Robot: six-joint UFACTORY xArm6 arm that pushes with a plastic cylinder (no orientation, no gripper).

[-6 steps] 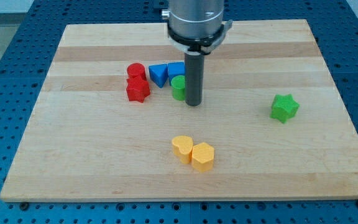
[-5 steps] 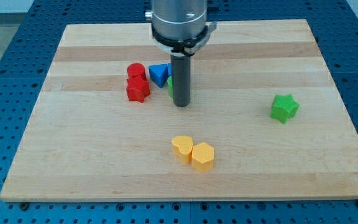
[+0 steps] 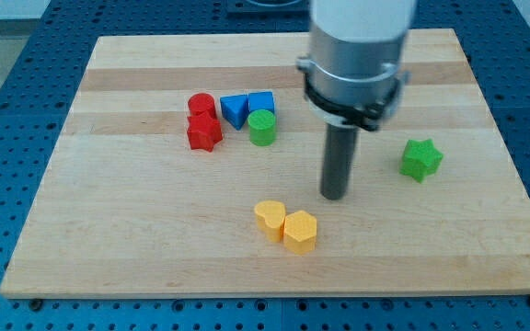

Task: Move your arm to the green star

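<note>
The green star (image 3: 420,159) lies on the wooden board (image 3: 136,211) at the view's right. My tip (image 3: 335,196) rests on the board to the left of the star and a little lower in the view, about a hand's width of bare wood between them. It touches no block. The rod rises to the arm's grey end (image 3: 355,55).
A cluster sits at the upper left: red cylinder (image 3: 201,105), red star (image 3: 203,132), blue triangle (image 3: 234,109), blue cube (image 3: 261,102), green cylinder (image 3: 262,128). A yellow heart (image 3: 269,219) and yellow hexagon (image 3: 301,231) lie below my tip, to its left.
My tip has moved right and down the view, away from the green cylinder and towards the green star. The green cylinder and blue cube now show fully. No block has visibly moved.
</note>
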